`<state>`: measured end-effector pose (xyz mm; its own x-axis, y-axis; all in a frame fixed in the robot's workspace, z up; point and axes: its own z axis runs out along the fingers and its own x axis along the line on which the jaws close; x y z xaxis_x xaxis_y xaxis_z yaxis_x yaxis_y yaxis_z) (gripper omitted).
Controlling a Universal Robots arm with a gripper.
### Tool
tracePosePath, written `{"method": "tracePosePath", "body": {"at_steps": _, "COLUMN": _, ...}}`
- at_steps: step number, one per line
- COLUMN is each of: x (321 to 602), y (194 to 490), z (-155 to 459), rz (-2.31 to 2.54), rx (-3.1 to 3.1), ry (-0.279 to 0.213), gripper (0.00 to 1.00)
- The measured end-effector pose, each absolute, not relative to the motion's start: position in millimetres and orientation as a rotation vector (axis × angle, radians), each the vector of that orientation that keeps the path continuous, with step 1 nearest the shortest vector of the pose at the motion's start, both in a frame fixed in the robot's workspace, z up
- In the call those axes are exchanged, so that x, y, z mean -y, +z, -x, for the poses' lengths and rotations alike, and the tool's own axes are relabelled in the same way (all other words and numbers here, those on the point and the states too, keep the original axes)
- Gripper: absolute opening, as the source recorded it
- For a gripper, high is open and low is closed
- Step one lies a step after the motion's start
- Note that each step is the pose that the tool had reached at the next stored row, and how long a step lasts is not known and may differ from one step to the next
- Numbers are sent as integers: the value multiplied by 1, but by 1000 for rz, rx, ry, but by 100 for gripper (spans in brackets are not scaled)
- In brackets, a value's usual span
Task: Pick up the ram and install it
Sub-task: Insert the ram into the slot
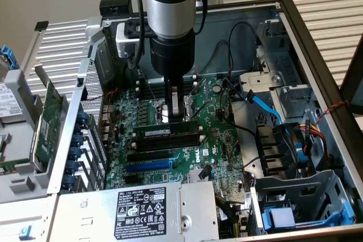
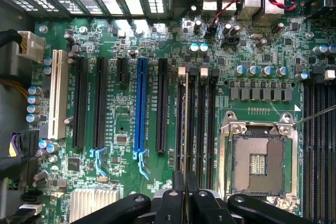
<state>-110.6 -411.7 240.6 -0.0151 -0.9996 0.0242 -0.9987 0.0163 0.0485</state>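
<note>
Thing: the ram (image 1: 169, 132) — a long, thin green stick with a white label and dark chips on its side.
Pose: it stands up on its long edge, level, not tipped.
Place: right at the long black slots (image 1: 170, 142), lined up with the one at the edge of the row.
Grip: the claw (image 1: 177, 118) pinches its top edge near the middle.
Pushed in: cannot tell — its bottom edge is hidden by the slot.
</note>
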Motion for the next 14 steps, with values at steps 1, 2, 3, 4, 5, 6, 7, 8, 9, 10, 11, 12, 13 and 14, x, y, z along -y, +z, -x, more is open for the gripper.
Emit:
{"method": "tracePosePath", "body": {"at_steps": 1, "x": 412, "y": 240, "z": 111, "rz": -2168, "rx": 2202, "ry": -27, "gripper": 13}}
{"method": "tracePosePath", "body": {"at_steps": 2, "x": 412, "y": 240, "z": 111, "rz": -2168, "rx": 2202, "ry": -27, "gripper": 13}}
{"method": "tracePosePath", "body": {"at_steps": 3, "x": 412, "y": 239, "z": 111, "rz": -2168, "rx": 2202, "ry": -27, "gripper": 13}}
{"method": "tracePosePath", "body": {"at_steps": 4, "x": 412, "y": 239, "z": 111, "rz": -2168, "rx": 2202, "ry": -27, "gripper": 13}}
{"method": "tracePosePath", "body": {"at_steps": 5, "x": 412, "y": 239, "z": 111, "rz": -2168, "rx": 2202, "ry": -27, "gripper": 13}}
{"method": "tracePosePath", "body": {"at_steps": 6, "x": 412, "y": 238, "z": 110, "rz": -2168, "rx": 2202, "ry": -27, "gripper": 13}}
{"method": "tracePosePath", "body": {"at_steps": 7, "x": 412, "y": 238, "z": 110, "rz": -2168, "rx": 2202, "ry": -27, "gripper": 13}}
{"method": "tracePosePath", "body": {"at_steps": 8, "x": 412, "y": 238, "z": 111, "rz": -2168, "rx": 2202, "ry": -27, "gripper": 13}}
{"method": "tracePosePath", "body": {"at_steps": 9, "x": 412, "y": 237, "z": 111, "rz": -2168, "rx": 2202, "ry": -27, "gripper": 13}}
{"method": "tracePosePath", "body": {"at_steps": 10, "x": 412, "y": 237, "z": 111, "rz": -2168, "rx": 2202, "ry": -27, "gripper": 13}}
{"method": "tracePosePath", "body": {"at_steps": 11, "x": 412, "y": 237, "z": 111, "rz": -2168, "rx": 2202, "ry": -27, "gripper": 13}}
{"method": "tracePosePath", "body": {"at_steps": 12, "x": 412, "y": 237, "z": 111, "rz": -2168, "rx": 2202, "ry": -27, "gripper": 13}}
{"method": "tracePosePath", "body": {"at_steps": 13, "x": 412, "y": 237, "z": 111, "rz": -2168, "rx": 2202, "ry": -27, "gripper": 13}}
{"method": "tracePosePath", "body": {"at_steps": 14, "x": 412, "y": 236, "z": 111, "rz": -2168, "rx": 2202, "ry": -27, "gripper": 13}}
